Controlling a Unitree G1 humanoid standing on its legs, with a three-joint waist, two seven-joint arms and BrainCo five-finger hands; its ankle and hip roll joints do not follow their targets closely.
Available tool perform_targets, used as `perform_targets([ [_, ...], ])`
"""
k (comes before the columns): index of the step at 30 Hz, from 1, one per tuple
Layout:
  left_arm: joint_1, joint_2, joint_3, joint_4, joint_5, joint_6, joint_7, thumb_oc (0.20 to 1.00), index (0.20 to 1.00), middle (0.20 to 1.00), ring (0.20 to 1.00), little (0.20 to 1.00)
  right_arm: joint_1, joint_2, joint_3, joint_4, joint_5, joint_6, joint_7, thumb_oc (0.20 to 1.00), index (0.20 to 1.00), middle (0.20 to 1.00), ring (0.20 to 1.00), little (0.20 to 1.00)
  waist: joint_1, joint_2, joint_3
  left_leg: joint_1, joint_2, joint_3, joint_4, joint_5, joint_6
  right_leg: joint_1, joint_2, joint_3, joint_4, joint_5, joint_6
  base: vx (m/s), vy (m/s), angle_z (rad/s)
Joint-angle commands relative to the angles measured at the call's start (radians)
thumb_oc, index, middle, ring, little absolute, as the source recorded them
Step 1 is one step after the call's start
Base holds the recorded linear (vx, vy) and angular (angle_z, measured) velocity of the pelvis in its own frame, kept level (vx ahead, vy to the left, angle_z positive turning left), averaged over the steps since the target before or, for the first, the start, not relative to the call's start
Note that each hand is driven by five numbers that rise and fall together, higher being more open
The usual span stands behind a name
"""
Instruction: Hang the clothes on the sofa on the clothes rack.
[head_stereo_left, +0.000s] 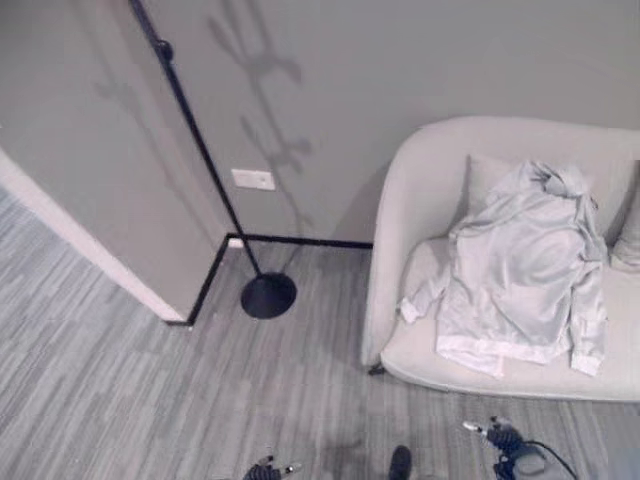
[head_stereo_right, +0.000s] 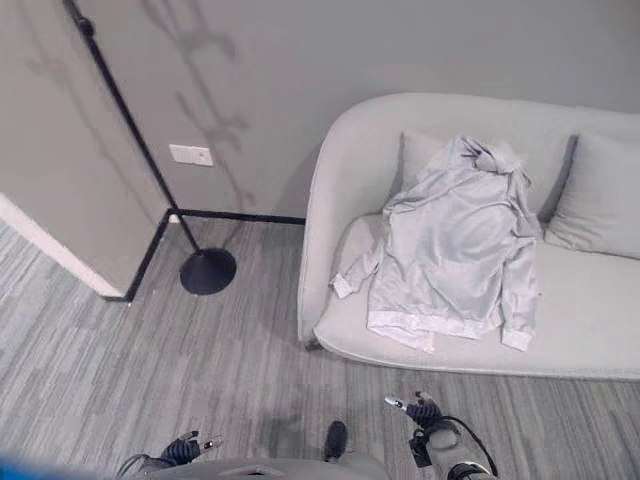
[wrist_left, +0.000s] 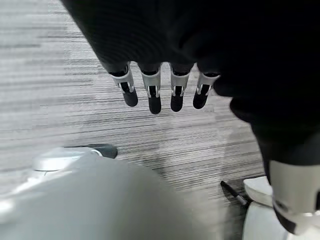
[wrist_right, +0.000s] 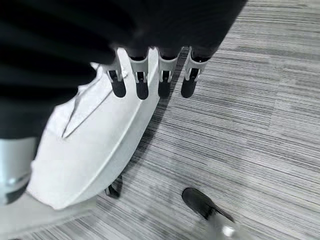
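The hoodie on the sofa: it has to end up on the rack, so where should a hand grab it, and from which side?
Probably the bunched hood at the top of the hoodie, reaching over the sofa from its front edge: the fabric rises there against the backrest, giving folds to pinch.

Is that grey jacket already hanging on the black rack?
No, the grey hooded jacket lies spread on the sofa, while the black clothes rack stands bare by the wall.

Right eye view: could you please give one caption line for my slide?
Pale jacket lies spread on the sofa; black rack stands by the wall; both hands hang open, empty.
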Motion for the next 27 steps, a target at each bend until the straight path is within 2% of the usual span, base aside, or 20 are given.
perform_targets([
  [1, -0.044, 0.025, -0.037, 0.0, -0.027, -0.031, 0.015, 1.0, 1.0, 1.0, 1.0, 1.0, 0.004, 0.005, -0.003, 0.033, 0.0, -0.016, -0.004, 1.0, 1.0, 1.0, 1.0, 1.0, 0.02, -0.023, 0.01, -0.007, -0.003, -0.003, 0.042, 0.25, 0.088, -0.035, -0.051, 0.011, -0.036, -0.05, 0.175, 0.14, -0.178, 0.15],
  [2, -0.048, 0.024, -0.044, -0.004, -0.029, -0.032, 0.016, 1.0, 1.0, 1.0, 1.0, 1.0, -0.004, -0.002, -0.001, 0.038, 0.001, -0.016, -0.006, 1.0, 1.0, 1.0, 1.0, 1.0, 0.027, -0.038, 0.026, -0.062, 0.015, 0.066, 0.106, 0.247, 0.112, -0.006, -0.055, 0.009, -0.036, -0.072, 0.161, 0.09, -0.123, -0.12],
  [3, -0.048, 0.024, -0.044, -0.004, -0.029, -0.032, 0.016, 1.0, 1.0, 1.0, 1.0, 1.0, -0.004, -0.002, -0.001, 0.039, 0.001, -0.016, -0.006, 1.0, 1.0, 1.0, 1.0, 1.0, 0.028, -0.037, 0.026, -0.063, 0.015, 0.066, 0.109, 0.245, 0.112, -0.006, -0.055, 0.009, -0.036, -0.072, 0.161, 0.12, -0.113, -0.03],
  [4, -0.05, 0.021, -0.048, -0.004, -0.032, -0.031, 0.014, 1.0, 1.0, 1.0, 1.0, 1.0, -0.006, -0.006, 0.0, 0.041, 0.004, -0.016, -0.007, 1.0, 1.0, 1.0, 1.0, 1.0, 0.032, -0.039, 0.03, -0.084, 0.012, 0.093, 0.102, 0.215, 0.122, 0.005, -0.057, 0.011, -0.036, -0.08, 0.161, 0.09, -0.052, 0.1],
  [6, -0.049, 0.013, -0.054, -0.004, -0.032, -0.028, 0.013, 1.0, 1.0, 1.0, 1.0, 1.0, -0.01, -0.009, 0.004, 0.037, 0.011, -0.017, -0.009, 1.0, 1.0, 1.0, 1.0, 1.0, 0.04, -0.048, 0.032, -0.133, -0.046, 0.105, 0.054, 0.115, 0.147, 0.013, -0.065, 0.017, -0.036, -0.09, 0.168, 0.15, -0.047, 0.03],
  [7, -0.046, 0.009, -0.056, 0.006, -0.028, -0.027, 0.013, 1.0, 1.0, 1.0, 1.0, 1.0, -0.013, -0.01, 0.011, 0.031, 0.01, -0.02, -0.01, 1.0, 1.0, 1.0, 1.0, 1.0, 0.055, -0.04, 0.032, -0.163, -0.115, 0.088, -0.038, 0.094, 0.162, 0.017, -0.054, 0.024, -0.036, -0.097, 0.177, 0.12, -0.008, -0.13],
  [10, -0.043, 0.006, -0.056, 0.012, -0.027, -0.026, 0.012, 1.0, 1.0, 1.0, 1.0, 1.0, -0.016, -0.008, 0.014, 0.028, 0.009, -0.019, -0.01, 1.0, 1.0, 1.0, 1.0, 1.0, 0.061, -0.032, 0.028, -0.169, -0.135, 0.078, -0.109, 0.119, 0.165, 0.022, -0.044, 0.024, -0.036, -0.102, 0.179, 0.08, 0.019, -0.02],
  [11, -0.036, 0.003, -0.056, 0.026, -0.018, -0.025, 0.009, 1.0, 1.0, 1.0, 1.0, 1.0, -0.015, -0.007, 0.014, 0.028, 0.008, -0.02, -0.012, 1.0, 1.0, 1.0, 1.0, 1.0, 0.065, -0.017, 0.022, -0.159, -0.146, 0.095, -0.199, 0.152, 0.172, 0.034, -0.022, 0.025, -0.036, -0.117, 0.177, 0.09, 0.04, 0.03],
  [12, -0.033, 0.004, -0.055, 0.033, -0.012, -0.024, 0.01, 1.0, 1.0, 1.0, 1.0, 1.0, -0.012, -0.003, 0.014, 0.023, 0.005, -0.021, -0.014, 1.0, 1.0, 1.0, 1.0, 1.0, 0.062, -0.015, 0.018, -0.151, -0.144, 0.101, -0.215, 0.166, 0.171, 0.039, -0.018, 0.026, -0.036, -0.122, 0.176, 0.13, 0.057, -0.02],
  [15, -0.017, 0.007, -0.051, 0.04, -0.006, -0.02, 0.006, 1.0, 1.0, 1.0, 1.0, 1.0, 0.005, 0.01, 0.019, 0.027, -0.005, -0.018, -0.012, 1.0, 1.0, 1.0, 1.0, 1.0, 0.057, -0.013, -0.012, -0.1, -0.15, 0.1, -0.282, 0.182, 0.171, 0.048, -0.007, 0.034, -0.036, -0.126, 0.174, 0.12, 0.051, -0.14],
  [18, -0.011, 0.013, -0.045, 0.043, -0.001, -0.017, 0.006, 1.0, 1.0, 1.0, 1.0, 1.0, 0.013, 0.025, 0.025, 0.035, -0.014, -0.013, -0.008, 1.0, 1.0, 1.0, 1.0, 1.0, 0.056, -0.016, -0.034, -0.069, -0.15, 0.113, -0.293, 0.172, 0.171, 0.063, -0.015, 0.039, -0.036, -0.127, 0.176, 0.09, 0.066, -0.09],
  [27, -0.006, 0.013, -0.049, 0.036, 0.002, -0.015, 0.005, 1.0, 1.0, 1.0, 1.0, 1.0, 0.021, 0.037, 0.036, 0.04, -0.03, -0.008, -0.005, 1.0, 1.0, 1.0, 1.0, 1.0, 0.065, -0.023, -0.043, -0.03, -0.149, 0.119, -0.293, 0.147, 0.175, 0.084, -0.03, 0.039, -0.036, -0.122, 0.187, 0.02, 0.05, 0.04],
])
